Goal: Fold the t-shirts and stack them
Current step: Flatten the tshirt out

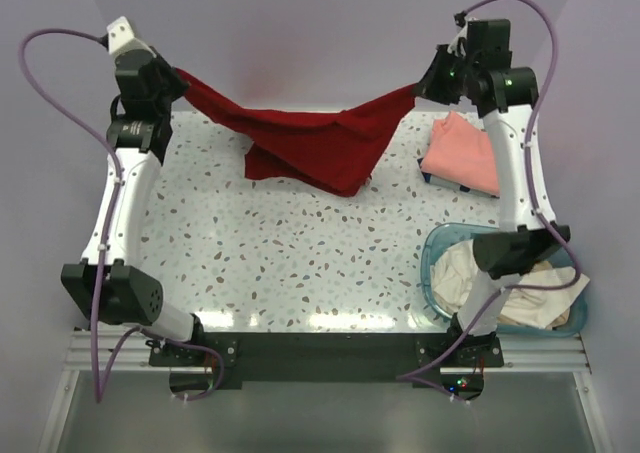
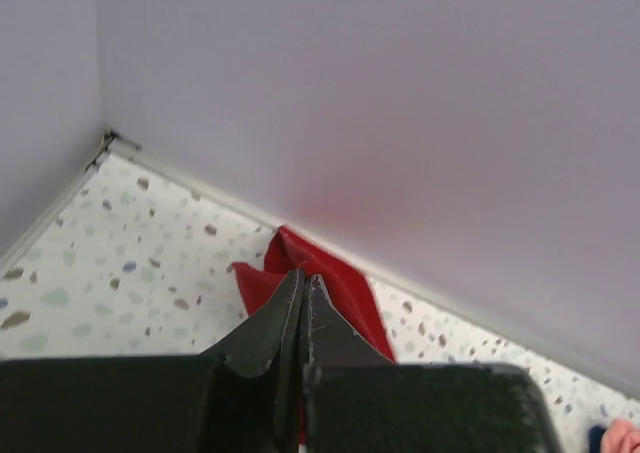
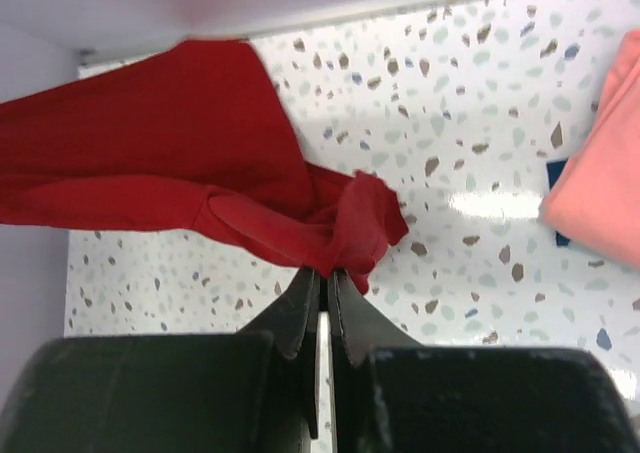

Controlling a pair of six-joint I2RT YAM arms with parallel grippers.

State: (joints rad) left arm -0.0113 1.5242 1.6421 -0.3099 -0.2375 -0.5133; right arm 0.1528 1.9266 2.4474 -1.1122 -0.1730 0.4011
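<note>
The dark red t-shirt (image 1: pixel 310 138) hangs stretched between my two grippers above the far part of the table, its middle sagging onto the surface. My left gripper (image 1: pixel 180 76) is shut on its left end; the cloth shows past the fingertips in the left wrist view (image 2: pixel 330 273). My right gripper (image 1: pixel 422 85) is shut on its right end, bunched at the fingertips in the right wrist view (image 3: pixel 345 233). A folded salmon-pink t-shirt (image 1: pixel 462 153) lies at the far right and shows in the right wrist view (image 3: pixel 600 163). Cream-white t-shirts (image 1: pixel 465 273) lie in the basket.
The teal plastic basket (image 1: pixel 432 263) stands at the near right beside the right arm's base. A dark blue item (image 1: pixel 432 176) peeks out under the pink shirt. The back wall (image 2: pixel 400 123) is close behind both grippers, with side walls left and right.
</note>
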